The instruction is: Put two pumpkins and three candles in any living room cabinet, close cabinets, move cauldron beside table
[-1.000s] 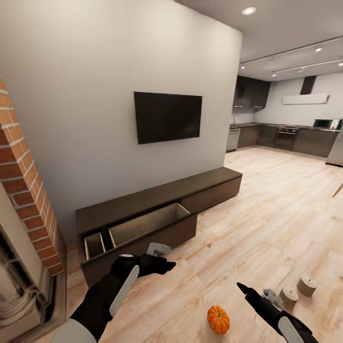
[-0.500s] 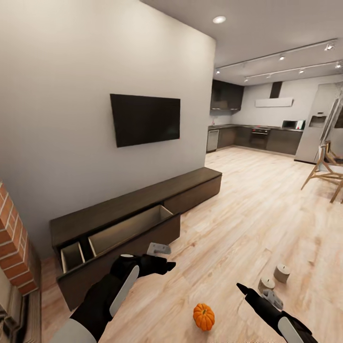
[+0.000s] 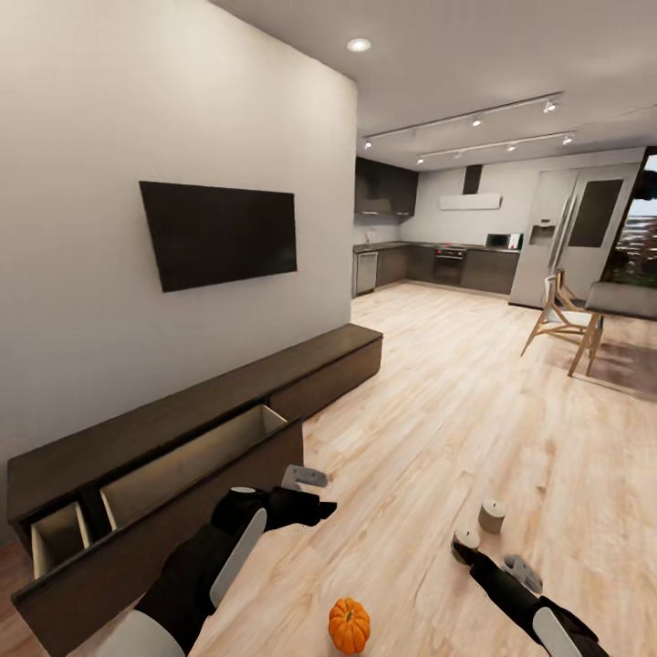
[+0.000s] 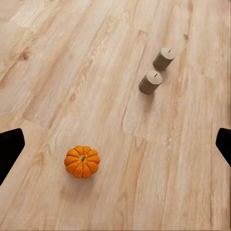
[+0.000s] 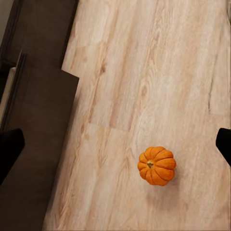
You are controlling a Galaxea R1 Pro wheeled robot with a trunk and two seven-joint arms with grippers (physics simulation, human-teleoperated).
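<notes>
Your cabinet (image 3: pixel 155 474) fills the lower left of the head view, its long drawer pulled open and apparently bare inside. The pumpkin (image 3: pixel 349 625) sits on the floor at bottom centre; it looks light and rigid, its ribs likely to slip, so close across its widest middle, not the stem. Two candles (image 3: pixel 492 516) stand upright at lower right, stiff and easily tipped. Your left gripper (image 3: pixel 315 500) and right gripper (image 3: pixel 461 550) both hold nothing, fingertips spread wide.
</notes>
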